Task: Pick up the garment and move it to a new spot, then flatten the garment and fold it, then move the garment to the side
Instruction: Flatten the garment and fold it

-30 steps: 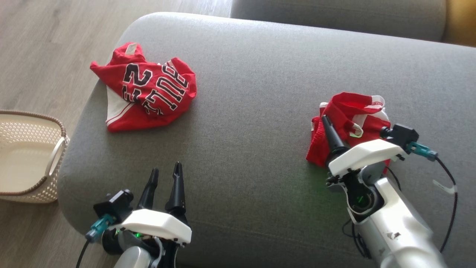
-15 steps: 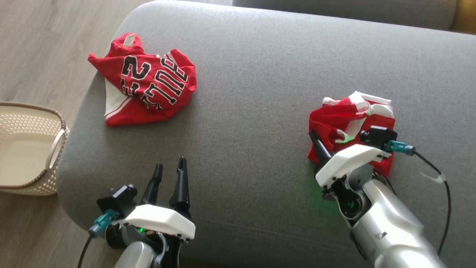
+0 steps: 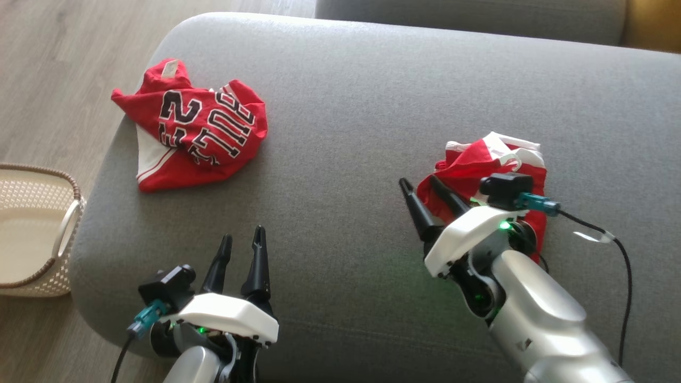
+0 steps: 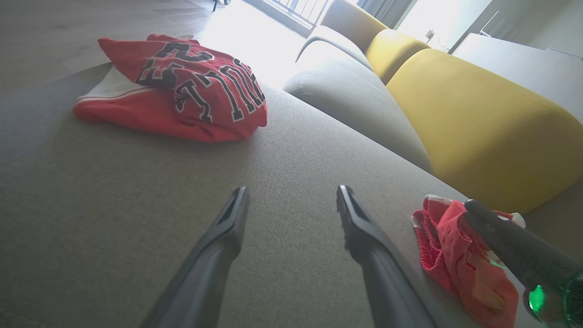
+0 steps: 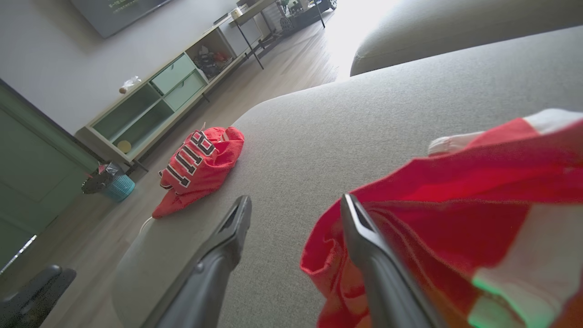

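A crumpled red and white garment lies on the right part of the grey sofa seat. My right gripper stands open at the garment's left edge, one finger over the cloth and the other over bare seat, holding nothing. In the right wrist view the garment bunches against the right finger of that gripper. A red jersey with black and white lettering lies crumpled at the seat's far left. My left gripper is open and empty near the front edge, well short of the jersey.
A pale woven basket stands on the wooden floor left of the sofa. Yellow cushions and another grey seat lie beyond the far edge. A low cabinet and a small blue bin stand across the floor.
My right gripper has opened and let go of the red and white garment, sliding to its left edge. The garment has settled on the seat. The left arm has barely moved.
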